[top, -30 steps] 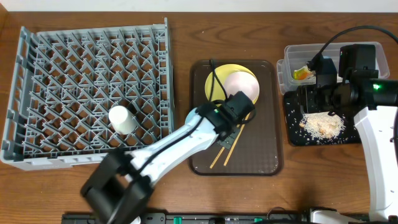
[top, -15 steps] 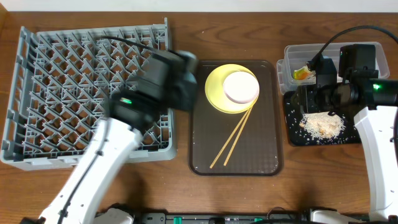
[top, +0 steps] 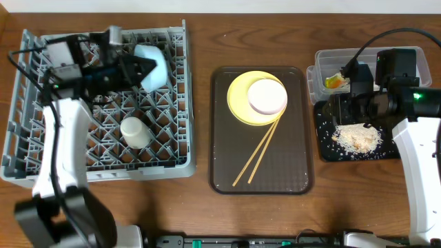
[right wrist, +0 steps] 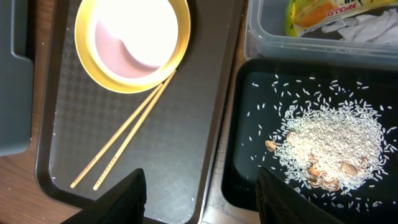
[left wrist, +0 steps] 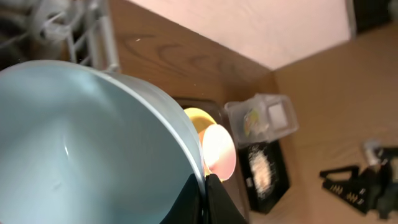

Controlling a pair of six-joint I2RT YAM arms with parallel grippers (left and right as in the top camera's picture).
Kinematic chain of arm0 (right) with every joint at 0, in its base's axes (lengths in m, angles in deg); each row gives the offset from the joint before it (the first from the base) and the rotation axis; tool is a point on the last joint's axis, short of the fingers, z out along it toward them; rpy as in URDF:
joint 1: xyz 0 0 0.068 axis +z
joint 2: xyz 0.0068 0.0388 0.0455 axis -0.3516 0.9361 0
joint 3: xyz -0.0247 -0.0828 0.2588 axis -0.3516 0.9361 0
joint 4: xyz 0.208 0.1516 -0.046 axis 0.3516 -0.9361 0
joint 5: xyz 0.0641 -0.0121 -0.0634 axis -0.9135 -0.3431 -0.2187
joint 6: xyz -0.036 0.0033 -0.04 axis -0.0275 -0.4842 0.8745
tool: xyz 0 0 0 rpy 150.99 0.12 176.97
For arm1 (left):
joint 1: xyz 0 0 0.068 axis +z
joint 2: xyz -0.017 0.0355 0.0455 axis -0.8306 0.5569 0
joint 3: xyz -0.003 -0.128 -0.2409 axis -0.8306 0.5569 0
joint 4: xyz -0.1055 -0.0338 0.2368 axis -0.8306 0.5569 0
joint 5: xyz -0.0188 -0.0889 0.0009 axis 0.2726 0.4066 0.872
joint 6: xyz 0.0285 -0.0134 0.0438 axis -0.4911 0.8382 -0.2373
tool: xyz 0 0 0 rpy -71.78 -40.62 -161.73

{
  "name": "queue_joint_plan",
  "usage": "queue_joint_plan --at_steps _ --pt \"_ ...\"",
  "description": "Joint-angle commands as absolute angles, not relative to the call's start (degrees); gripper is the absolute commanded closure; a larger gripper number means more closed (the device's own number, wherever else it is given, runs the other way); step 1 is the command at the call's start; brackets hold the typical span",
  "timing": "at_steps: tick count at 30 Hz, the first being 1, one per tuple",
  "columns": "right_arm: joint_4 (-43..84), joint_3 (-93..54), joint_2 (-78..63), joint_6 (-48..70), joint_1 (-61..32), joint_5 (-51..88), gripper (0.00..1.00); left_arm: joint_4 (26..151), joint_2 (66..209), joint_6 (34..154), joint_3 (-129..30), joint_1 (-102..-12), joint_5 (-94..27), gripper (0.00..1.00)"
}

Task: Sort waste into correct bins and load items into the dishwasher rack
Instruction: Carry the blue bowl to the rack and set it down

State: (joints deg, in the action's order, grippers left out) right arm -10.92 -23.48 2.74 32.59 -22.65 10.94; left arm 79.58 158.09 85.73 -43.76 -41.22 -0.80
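Up front, thin light wooden chopsticks lie on the dark brown serving tray, reaching the round yellow plate with the white bowl on it. Small white cup sits in the big grey plastic rack. Farther back, left gripper pinches the rim of the light blue bowl over the rack's far corner. Right gripper hangs half open, empty, over the glossy black tray of rice.

red lettering "APOLLO" on the green-and-orange snack wrapper, lying in the clear tub, no other legible text
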Motion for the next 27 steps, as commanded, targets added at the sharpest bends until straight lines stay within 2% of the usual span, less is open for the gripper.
queue_joint_plan --at_steps 1,6,17,25,27 --pt "-10.8 -23.7 2.7 32.2 -22.8 11.1 0.46 77.6 163.2 89.2 -44.6 -37.9 7.9 0.94" --pt "-10.8 -23.7 2.7 32.2 -22.8 11.1 0.46 70.4 169.7 89.4 -44.6 -34.9 16.6 0.94" --pt "-11.0 -23.7 2.7 32.2 -22.8 11.1 0.46 69.3 173.4 89.6 -44.3 -29.1 16.3 0.94" --pt "-11.0 -23.7 2.7 32.2 -22.8 11.1 0.46 80.7 173.4 89.1 -44.3 -26.5 2.4 0.94" --pt "-11.0 -23.7 2.7 32.2 -22.8 11.1 0.46 82.8 173.3 87.8 -44.3 -26.3 2.3 0.89"
